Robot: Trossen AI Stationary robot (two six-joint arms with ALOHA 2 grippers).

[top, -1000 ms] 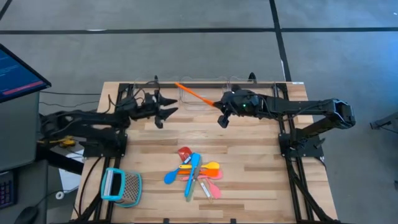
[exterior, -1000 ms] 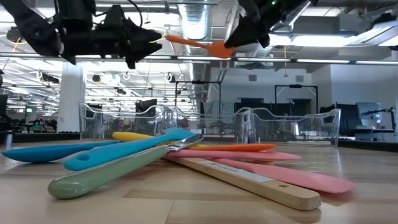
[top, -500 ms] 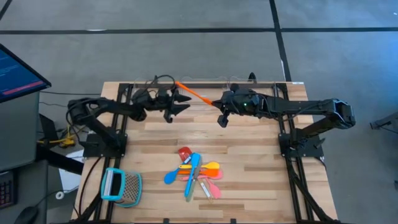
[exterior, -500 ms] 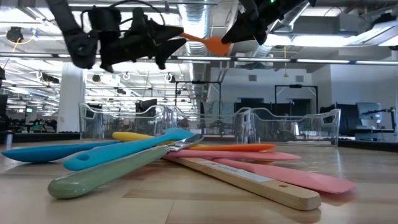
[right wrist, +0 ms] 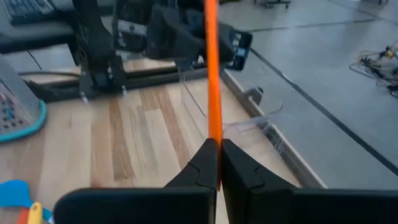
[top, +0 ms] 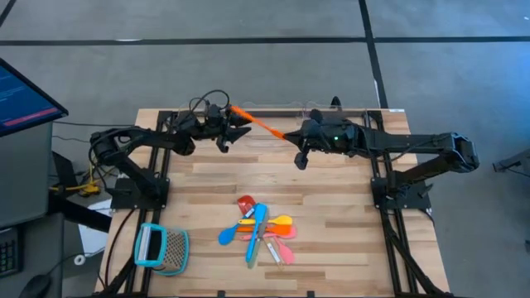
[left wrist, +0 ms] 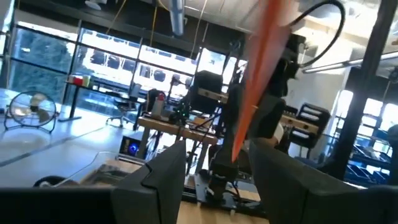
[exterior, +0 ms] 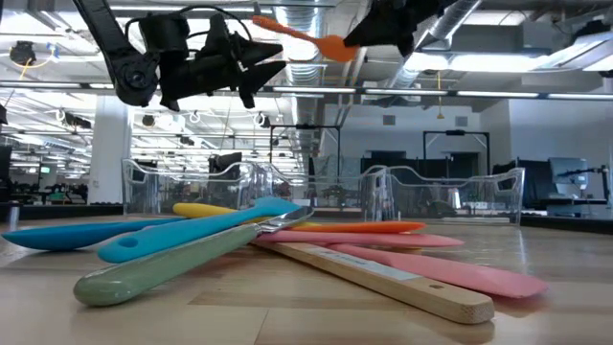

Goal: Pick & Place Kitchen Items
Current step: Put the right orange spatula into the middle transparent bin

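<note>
My right gripper (top: 291,137) is shut on an orange utensil (top: 258,123) high above the far middle of the table. The utensil's slim free end (top: 235,110) reaches toward my left gripper (top: 242,126). That gripper is open, with its fingers just below and beside the free end, apart from it. In the left wrist view the utensil (left wrist: 258,68) runs above the gap between the fingers. The other kitchen items (top: 261,232) lie in a crossed pile on the near middle of the table, in blue, yellow, pink, orange and red. My right gripper pinches the orange utensil between its two fingers at the wider end (right wrist: 212,134). The fingers come from the table's right, slanting a little downward, and lie along the utensil. The utensil is lifted clear and sticks out past the fingertips toward the left arm, with its free end (exterior: 259,20) higher.
Clear plastic bins (top: 265,124) stand along the far edge under the two grippers. A teal-framed metal mesh tool (top: 162,248) lies at the near left. The wood between the bins and the pile is bare (top: 273,178).
My left gripper has swung toward the table's right and far edge, up to the orange utensil's free end. It has rolled somewhat and stayed open. My right gripper has risen a little with the utensil, still shut on it.
</note>
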